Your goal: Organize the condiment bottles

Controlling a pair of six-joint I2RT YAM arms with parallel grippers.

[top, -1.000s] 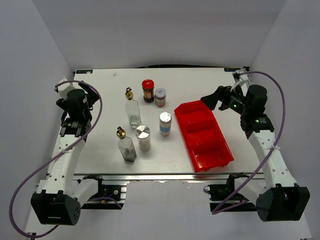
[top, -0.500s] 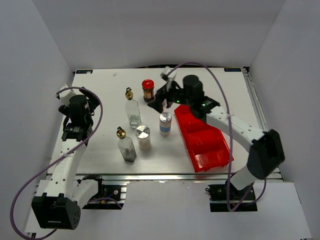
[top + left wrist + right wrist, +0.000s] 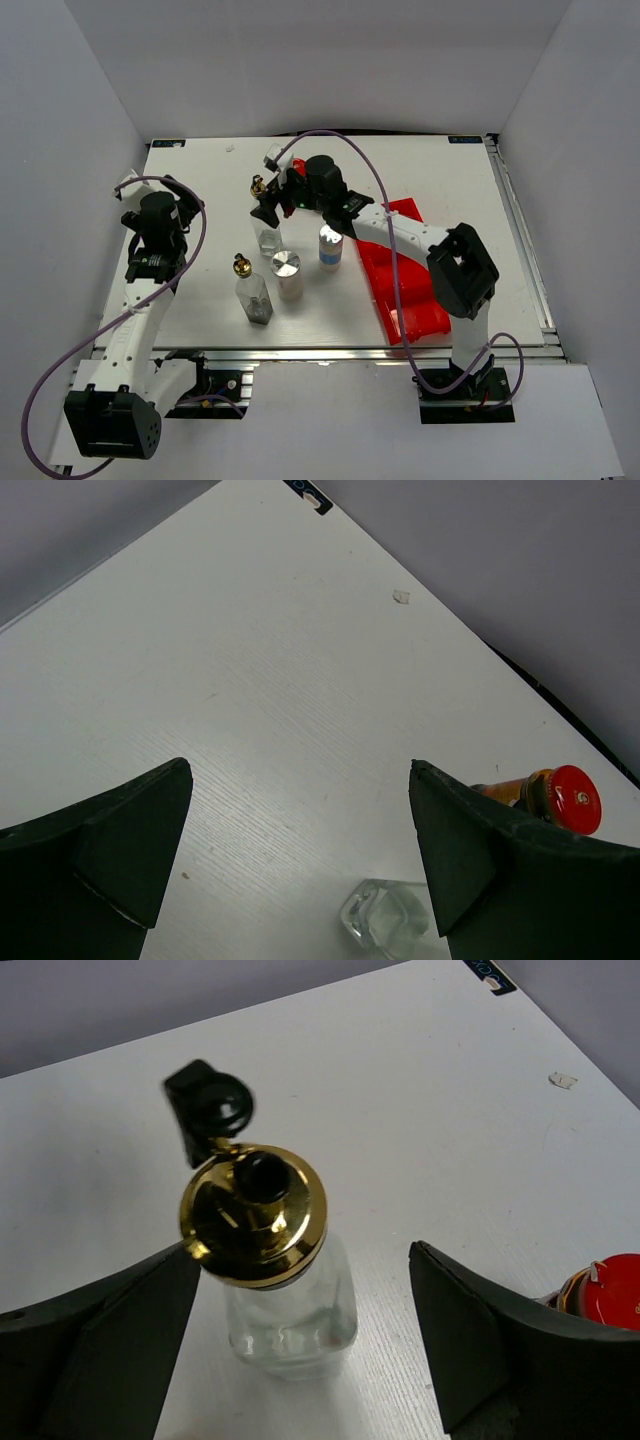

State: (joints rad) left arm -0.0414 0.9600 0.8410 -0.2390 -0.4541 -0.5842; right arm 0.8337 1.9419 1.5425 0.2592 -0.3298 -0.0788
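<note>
Over the far left part of the table, the right gripper is hanging with its jaws spread wide; one finger is sitting on either side of the far glass bottle, and in the wrist view neither is touching it; the bottle's gold stopper is showing from above, between the fingers. A second ago this gripper was out by the far right edge, beyond the red bin; half a second ago it was passing the red-lidded jar; now the right arm is stretching across the bin's far end and over the jars, so the grey-lidded one is hidden in the top view. The left gripper is also gaping wide, holding nothing, above bare tabletop, and its arm is staying about where it was. None of the bottles has shifted: the far glass bottle is standing upright in its old spot; the near glass bottle and the two silver-topped shakers are standing near the front, left of the bin.
</note>
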